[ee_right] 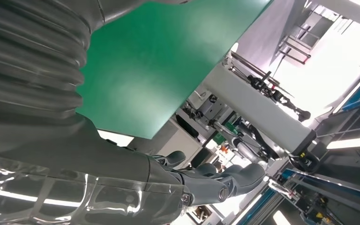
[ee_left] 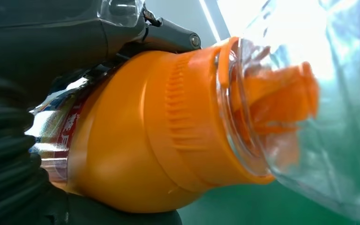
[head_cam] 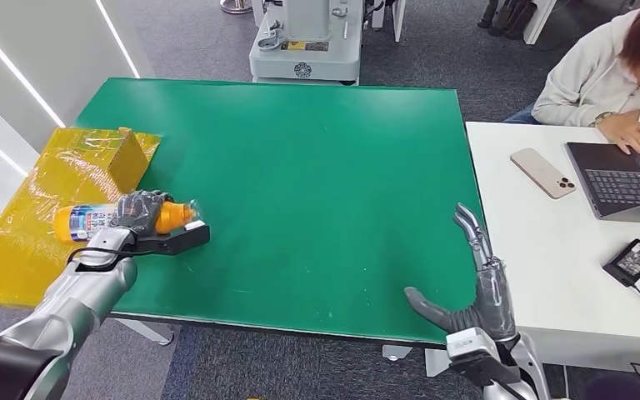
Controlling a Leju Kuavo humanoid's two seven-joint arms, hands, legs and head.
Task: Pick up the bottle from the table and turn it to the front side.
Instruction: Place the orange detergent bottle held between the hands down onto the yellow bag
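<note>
Yellow box (head_cam: 125, 157) by bottle (head_cam: 100, 220), mid-table (head_cam: 317, 167) open

Grey carpet (head_cam: 483, 58), white desk (head_cam: 542, 250)

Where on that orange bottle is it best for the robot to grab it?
Around the labelled middle, coming from above, probably. The bottle lies on its side, and the left hand already wraps it there, just behind the bulging orange shoulder. The clear cap end looks slippery and narrow.

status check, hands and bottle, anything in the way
Left hand grips bottle lying sideways at table's left edge. Right hand open, empty. Yellow box close behind.
</note>
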